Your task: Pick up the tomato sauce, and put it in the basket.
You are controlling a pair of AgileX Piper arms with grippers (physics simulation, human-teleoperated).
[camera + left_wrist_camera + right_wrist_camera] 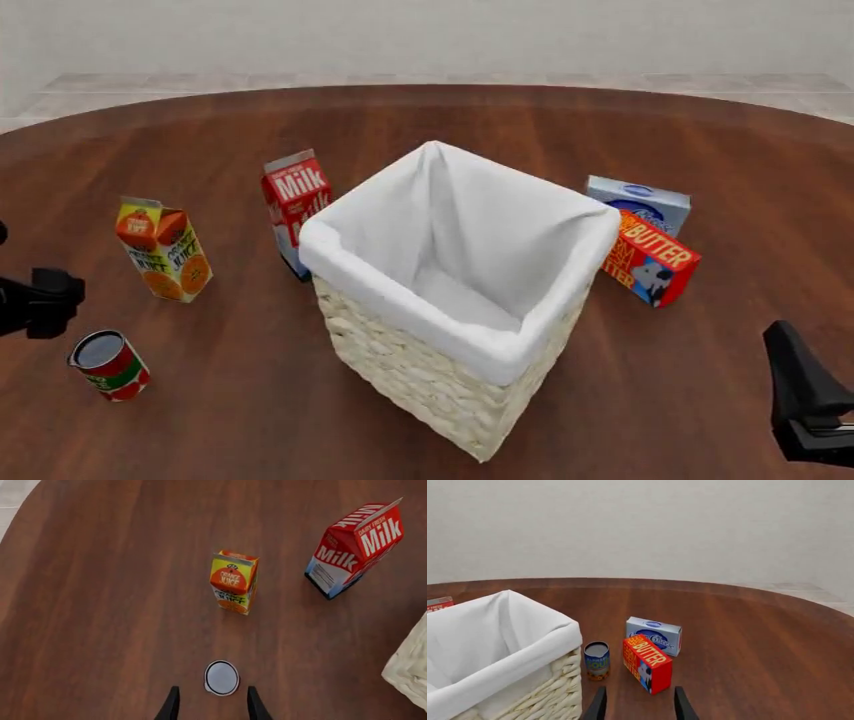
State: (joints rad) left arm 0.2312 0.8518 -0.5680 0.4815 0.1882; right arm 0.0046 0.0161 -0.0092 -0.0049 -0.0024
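- Dark wood table [534, 120] carried everything you were working with; your left gripper [213, 705] sat at the far left edge of the front view, and its wrist view showed both fingers [171, 706] spread apart with nothing between them.
- Just ahead of those open fingers stood the tomato sauce [110, 365], upright on the table at the near left, its silver-grey top [221, 677] facing the wrist camera; it was not touched by either finger.
- Beyond the can stood the orange juice carton [163, 249], upright; further right was the milk carton [296, 210], close beside the basket's left wall.
- You had the basket [427, 385] in the middle of the table, well apart from the can, its white lining [461, 240] holding nothing that showed.
- Right of the basket lay the butter box [650, 259] with a blue-and-white box [638, 203] just behind it; a small blue-labelled can [596, 660] stood between the basket and the butter.
- Your right gripper [640, 704] was at the near right; its jaws were apart and held nothing.
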